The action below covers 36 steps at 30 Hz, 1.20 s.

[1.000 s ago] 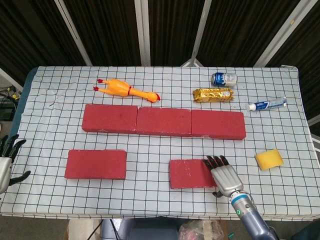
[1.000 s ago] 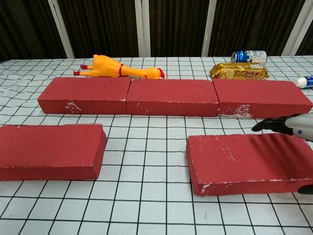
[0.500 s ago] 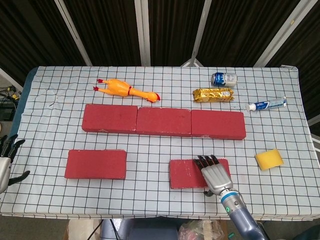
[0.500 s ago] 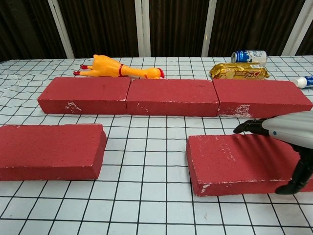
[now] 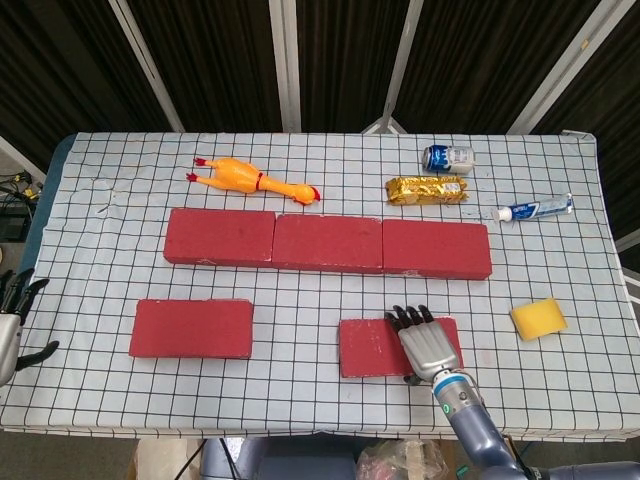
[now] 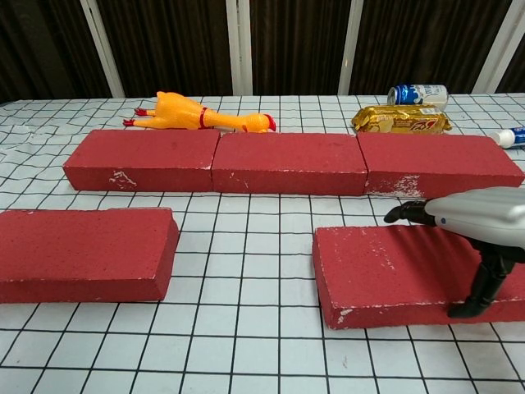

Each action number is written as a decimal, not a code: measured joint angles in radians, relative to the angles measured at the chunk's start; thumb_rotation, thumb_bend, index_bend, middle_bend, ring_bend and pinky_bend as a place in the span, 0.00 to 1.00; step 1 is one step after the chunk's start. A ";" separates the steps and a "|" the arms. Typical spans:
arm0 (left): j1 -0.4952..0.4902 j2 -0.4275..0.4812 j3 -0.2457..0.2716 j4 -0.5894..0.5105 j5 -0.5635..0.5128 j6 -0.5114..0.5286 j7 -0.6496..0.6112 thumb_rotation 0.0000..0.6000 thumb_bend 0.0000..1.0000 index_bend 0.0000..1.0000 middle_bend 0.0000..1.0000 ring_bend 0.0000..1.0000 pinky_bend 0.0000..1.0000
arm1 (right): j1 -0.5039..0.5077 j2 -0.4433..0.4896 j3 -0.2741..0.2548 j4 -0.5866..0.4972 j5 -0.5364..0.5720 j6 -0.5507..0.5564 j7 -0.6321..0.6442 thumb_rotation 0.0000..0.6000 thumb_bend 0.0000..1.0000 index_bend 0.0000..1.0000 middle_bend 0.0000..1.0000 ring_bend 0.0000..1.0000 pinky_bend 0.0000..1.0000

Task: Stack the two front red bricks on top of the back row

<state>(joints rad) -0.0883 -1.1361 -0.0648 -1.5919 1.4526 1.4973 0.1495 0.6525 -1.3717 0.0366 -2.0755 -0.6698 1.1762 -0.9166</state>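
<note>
At the near edge of the table (image 5: 300, 415), we see the right hand (image 5: 428, 345) lying palm-down over the right front brick (image 5: 375, 347); its fingers (image 5: 408, 317) reach across the top face toward 12 o'clock, while in the chest view the thumb (image 6: 484, 287) hangs down against the brick's near face; the fingers sit above the top surface, and we cannot tell whether they press on it; the brick lies flat on the checked cloth (image 5: 300, 310), so the hand spans it without a confirmed grip. At 9 o'clock of this brick, well apart, lies the left front brick (image 5: 191, 328), also flat and untouched. At the far left edge of the head view the left hand (image 5: 12, 325) hangs off the table with fingers apart and nothing in them. At 3 o'clock of the right front brick sits a yellow sponge (image 5: 538, 318), near the right border.

At 12 o'clock of the front bricks lies the back row (image 5: 327, 243): three red bricks end to end, touching, with nothing on top. Beyond the row, at its 11 o'clock, lies a rubber chicken (image 5: 255, 180) on its side; at 1 o'clock lie a gold snack pack (image 5: 427, 189) and, farther back, a can (image 5: 447, 158) on its side; a toothpaste tube (image 5: 533, 209) lies at 2 o'clock.
</note>
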 measured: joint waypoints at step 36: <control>0.002 0.002 -0.003 -0.013 -0.013 -0.001 0.004 1.00 0.00 0.18 0.06 0.00 0.11 | 0.064 0.048 0.015 -0.036 -0.005 0.068 0.031 1.00 0.17 0.08 0.29 0.24 0.00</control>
<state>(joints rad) -0.0863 -1.1342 -0.0680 -1.6054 1.4391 1.4966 0.1530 0.7168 -1.3237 0.0515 -2.1117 -0.6748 1.2442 -0.8855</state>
